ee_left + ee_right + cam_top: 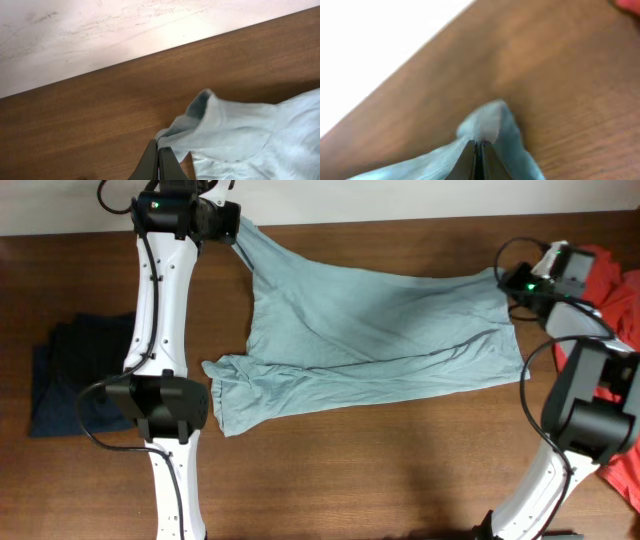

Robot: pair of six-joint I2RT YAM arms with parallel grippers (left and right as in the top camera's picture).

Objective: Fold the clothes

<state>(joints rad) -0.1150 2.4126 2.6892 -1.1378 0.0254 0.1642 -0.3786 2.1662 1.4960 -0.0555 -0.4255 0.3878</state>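
Two pinches on the grey-blue T-shirt point(380, 330): left jaws clamp a corner near the tabletop point(400, 480) far edge, right jaws clamp one near its right edge. Both bites look thin, so cloth could slip out mid-fold.

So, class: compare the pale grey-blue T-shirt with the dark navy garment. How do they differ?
The T-shirt is pale and spread wide mid-table; the navy garment is dark and compact at the left side. Both arms' jaws pinch the T-shirt's two corners; nothing grips the navy garment. Both are soft cloth on the table.
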